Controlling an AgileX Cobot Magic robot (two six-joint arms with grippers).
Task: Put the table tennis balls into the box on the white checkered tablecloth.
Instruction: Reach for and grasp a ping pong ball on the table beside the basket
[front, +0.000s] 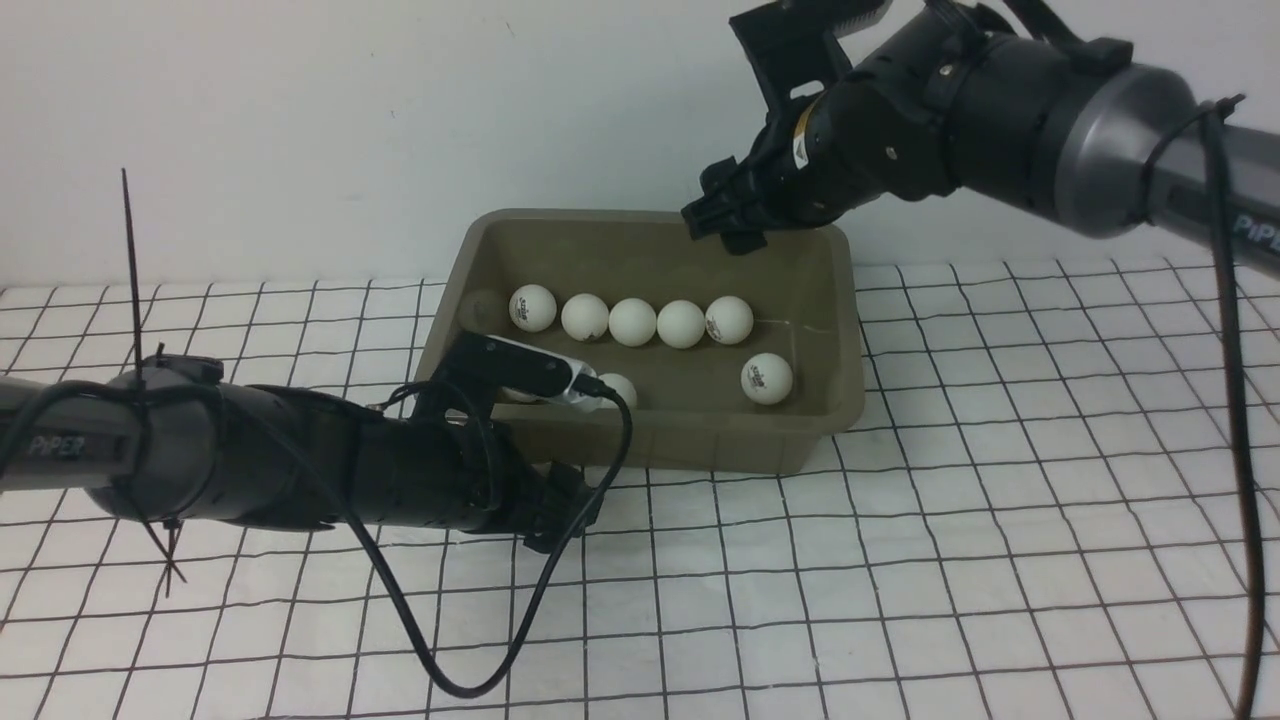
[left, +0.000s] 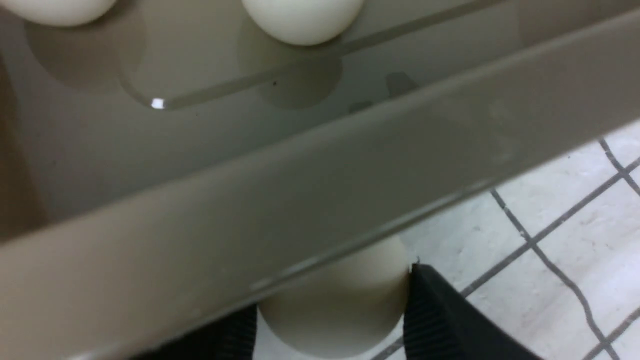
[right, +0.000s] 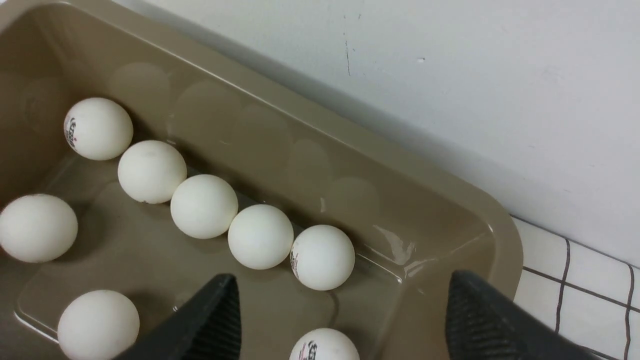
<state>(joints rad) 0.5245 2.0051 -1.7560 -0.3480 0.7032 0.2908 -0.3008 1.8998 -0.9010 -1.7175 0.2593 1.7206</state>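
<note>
Left wrist view shows the left gripper (left: 332, 320) pinching 1 table tennis ball (left: 332, 300) outside the box (left: 280, 200) on the white checkered tablecloth (left: 565, 220), while the right gripper (right: 340, 320), spread and empty, hovers over 8 balls inside.

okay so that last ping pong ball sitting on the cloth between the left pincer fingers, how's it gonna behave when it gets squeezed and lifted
The ball is a smooth sphere, so it would probably squirt out of an off-centre pinch. It looks hollow and light, so lifting it over the box rim should take little force. On the tablecloth a nudge would likely roll it.
</note>
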